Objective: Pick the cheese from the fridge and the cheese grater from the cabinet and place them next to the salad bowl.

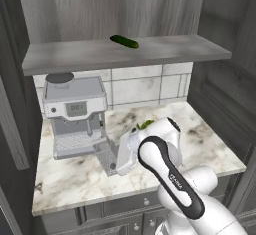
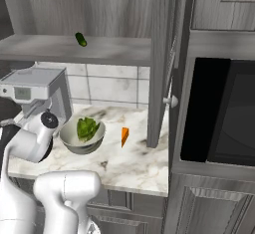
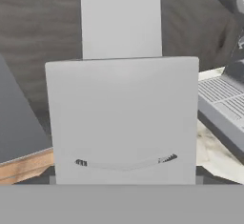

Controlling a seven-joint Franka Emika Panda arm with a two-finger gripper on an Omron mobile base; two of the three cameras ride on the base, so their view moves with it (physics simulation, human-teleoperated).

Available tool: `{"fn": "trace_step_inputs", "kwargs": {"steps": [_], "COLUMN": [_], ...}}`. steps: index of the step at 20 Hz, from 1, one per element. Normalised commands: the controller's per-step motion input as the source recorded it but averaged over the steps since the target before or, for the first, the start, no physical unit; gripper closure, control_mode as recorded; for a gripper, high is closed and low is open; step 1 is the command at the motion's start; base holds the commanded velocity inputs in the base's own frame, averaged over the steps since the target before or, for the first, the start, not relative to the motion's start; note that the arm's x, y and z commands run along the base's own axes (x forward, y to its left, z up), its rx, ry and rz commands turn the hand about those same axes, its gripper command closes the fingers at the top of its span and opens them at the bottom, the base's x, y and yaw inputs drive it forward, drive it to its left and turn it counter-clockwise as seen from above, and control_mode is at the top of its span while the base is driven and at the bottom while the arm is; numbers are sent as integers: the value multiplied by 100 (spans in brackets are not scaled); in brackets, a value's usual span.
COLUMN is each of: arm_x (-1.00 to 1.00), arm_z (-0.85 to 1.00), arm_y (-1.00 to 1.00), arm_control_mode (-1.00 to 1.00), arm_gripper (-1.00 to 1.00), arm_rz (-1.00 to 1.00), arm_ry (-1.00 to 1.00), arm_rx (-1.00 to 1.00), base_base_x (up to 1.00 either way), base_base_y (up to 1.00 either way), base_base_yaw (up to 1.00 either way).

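Observation:
The cheese grater (image 1: 105,154), a grey speckled box, is low over the marble counter in front of the coffee machine, slightly tilted. My gripper (image 1: 116,155) is shut on it from the right. In the hand view its plain grey face (image 3: 121,118) is very close, with its handle strip (image 3: 121,18) above. The salad bowl (image 2: 82,136) with green lettuce stands just right of my hand. My arm hides most of it in the left base view, where a bit of lettuce (image 1: 145,125) shows. The orange cheese (image 2: 124,136) lies on the counter right of the bowl. The cabinet shelf (image 1: 125,54) is above. The fridge is out of view.
A grey coffee machine (image 1: 75,114) stands at the back left of the counter (image 1: 75,179). A dark green cucumber-like item (image 1: 124,41) lies on the cabinet shelf. A cabinet side panel (image 2: 159,78) and a dark built-in oven (image 2: 224,113) bound the right side.

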Motion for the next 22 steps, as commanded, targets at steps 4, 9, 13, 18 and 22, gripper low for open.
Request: {"fn": "trace_step_inputs", "kwargs": {"steps": [4,9,13,18,22], "arm_x": [25,34,34,28,9], "arm_z": [-61,-64,-61,-58,-42], "arm_y": [-20,-18,-13,-12,-5], "arm_control_mode": [-100,-100,-100,-100,-100], "arm_gripper": [100,100,100,100,100], "arm_rz": [0,-2,-9,-17,-41], "arm_ry": [-3,-2,-4,-8,-8], "arm_rx": [2,0,0,0,2], "base_base_x": [0,0,0,0,0], "base_base_y": [0,0,0,0,0], "base_base_yaw": [0,0,0,0,0]}}
